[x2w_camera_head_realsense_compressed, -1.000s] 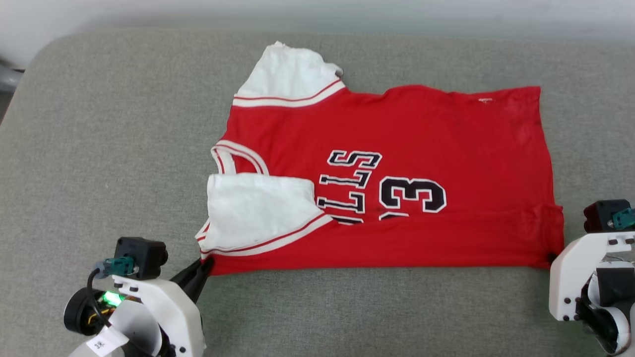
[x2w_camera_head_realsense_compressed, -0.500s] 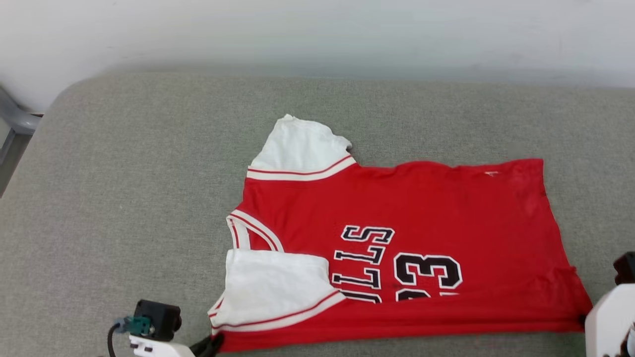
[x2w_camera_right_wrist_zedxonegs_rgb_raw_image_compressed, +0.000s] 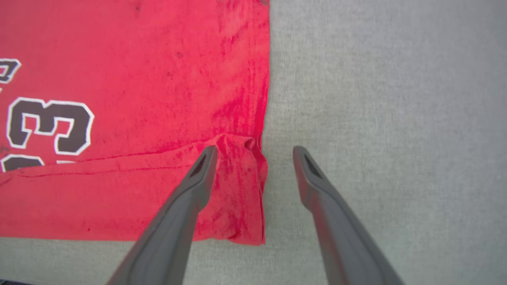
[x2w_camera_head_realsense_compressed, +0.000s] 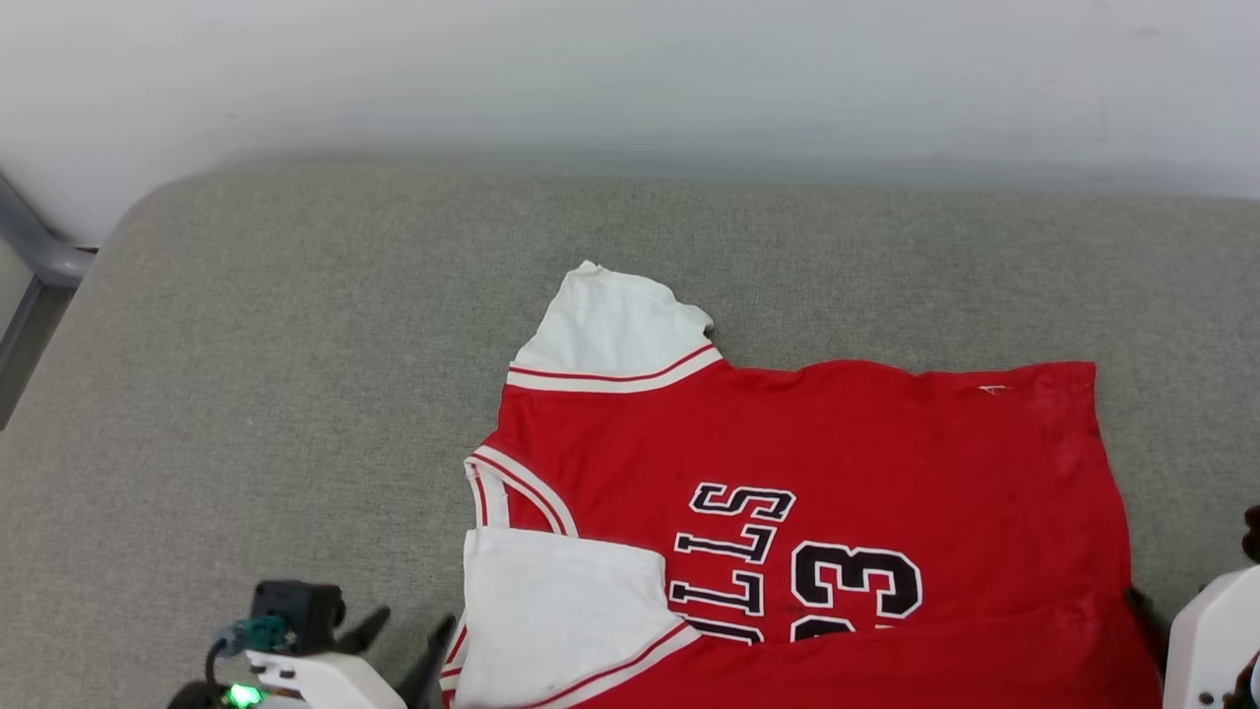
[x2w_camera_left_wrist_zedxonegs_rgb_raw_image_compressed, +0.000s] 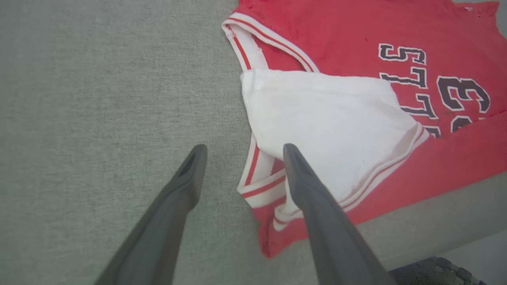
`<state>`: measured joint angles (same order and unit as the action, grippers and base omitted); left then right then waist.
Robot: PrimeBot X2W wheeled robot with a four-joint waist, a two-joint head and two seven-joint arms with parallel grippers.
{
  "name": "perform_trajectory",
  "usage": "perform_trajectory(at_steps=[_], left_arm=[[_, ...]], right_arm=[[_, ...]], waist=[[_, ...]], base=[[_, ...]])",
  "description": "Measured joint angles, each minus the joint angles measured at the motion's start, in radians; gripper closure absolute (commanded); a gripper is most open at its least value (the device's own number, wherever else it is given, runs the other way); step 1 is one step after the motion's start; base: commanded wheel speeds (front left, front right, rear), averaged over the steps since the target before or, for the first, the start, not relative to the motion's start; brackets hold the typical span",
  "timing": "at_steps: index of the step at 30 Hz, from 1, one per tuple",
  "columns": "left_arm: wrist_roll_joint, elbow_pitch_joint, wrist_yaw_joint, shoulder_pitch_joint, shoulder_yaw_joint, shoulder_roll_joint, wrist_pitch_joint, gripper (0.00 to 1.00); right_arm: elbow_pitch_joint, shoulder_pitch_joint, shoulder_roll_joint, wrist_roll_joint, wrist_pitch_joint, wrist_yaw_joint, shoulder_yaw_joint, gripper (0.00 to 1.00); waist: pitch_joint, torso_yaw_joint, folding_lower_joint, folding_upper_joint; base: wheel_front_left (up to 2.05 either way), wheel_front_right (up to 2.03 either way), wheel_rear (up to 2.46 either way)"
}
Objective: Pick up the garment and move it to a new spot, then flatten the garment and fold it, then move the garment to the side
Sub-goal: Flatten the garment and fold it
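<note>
The garment (x2w_camera_head_realsense_compressed: 837, 443) is a red jersey lying flat on the grey cushion, collar to the left and hem to the right. One white sleeve (x2w_camera_head_realsense_compressed: 610, 330) sticks out at the back, while the other white sleeve (x2w_camera_left_wrist_zedxonegs_rgb_raw_image_compressed: 324, 118) is folded onto the body. Its near long edge is folded over the lower part of the dark print (x2w_camera_head_realsense_compressed: 856, 581). My left gripper (x2w_camera_left_wrist_zedxonegs_rgb_raw_image_compressed: 243, 149) stands open at the near collar-side corner, one finger over the striped trim. Open as well, my right gripper (x2w_camera_right_wrist_zedxonegs_rgb_raw_image_compressed: 255, 150) straddles the near hem corner (x2w_camera_right_wrist_zedxonegs_rgb_raw_image_compressed: 241, 198) of the garment (x2w_camera_right_wrist_zedxonegs_rgb_raw_image_compressed: 138, 59). Nothing is held.
The grey padded surface (x2w_camera_head_realsense_compressed: 295, 374) stretches wide to the left and behind the shirt. A pale wall (x2w_camera_head_realsense_compressed: 630, 69) runs along the back. A grey metal frame (x2w_camera_head_realsense_compressed: 30, 256) stands at the far left. The cushion's front edge (x2w_camera_left_wrist_zedxonegs_rgb_raw_image_compressed: 455, 237) lies close to the shirt's near edge.
Both grippers have gone from shut on the garment's near corners to open, letting the cloth go. The head camera has tilted, so the whole picture has shifted downward.
</note>
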<state>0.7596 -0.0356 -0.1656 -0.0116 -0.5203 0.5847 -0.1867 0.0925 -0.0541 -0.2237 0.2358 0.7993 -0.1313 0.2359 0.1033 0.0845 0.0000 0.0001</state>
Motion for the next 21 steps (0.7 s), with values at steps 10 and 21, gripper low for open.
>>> perform_trajectory(at_steps=[10,21], left_arm=[[-0.111,-0.005,0.008,0.072,0.073,-0.041,0.322,0.00],[-0.214,-0.005,-0.018,0.087,0.151,-0.153,0.447,0.00]], right_arm=[[0.025,0.095,-0.012,0.018,-0.312,0.000,-0.032,0.00],[0.031,0.101,0.031,0.034,-0.617,0.000,-0.092,0.00]], waist=[[-0.055,-0.013,0.0000,0.0000],[-0.052,-0.014,0.0000,0.0000]], base=[[0.00,0.00,0.00],[0.00,0.00,0.00]])
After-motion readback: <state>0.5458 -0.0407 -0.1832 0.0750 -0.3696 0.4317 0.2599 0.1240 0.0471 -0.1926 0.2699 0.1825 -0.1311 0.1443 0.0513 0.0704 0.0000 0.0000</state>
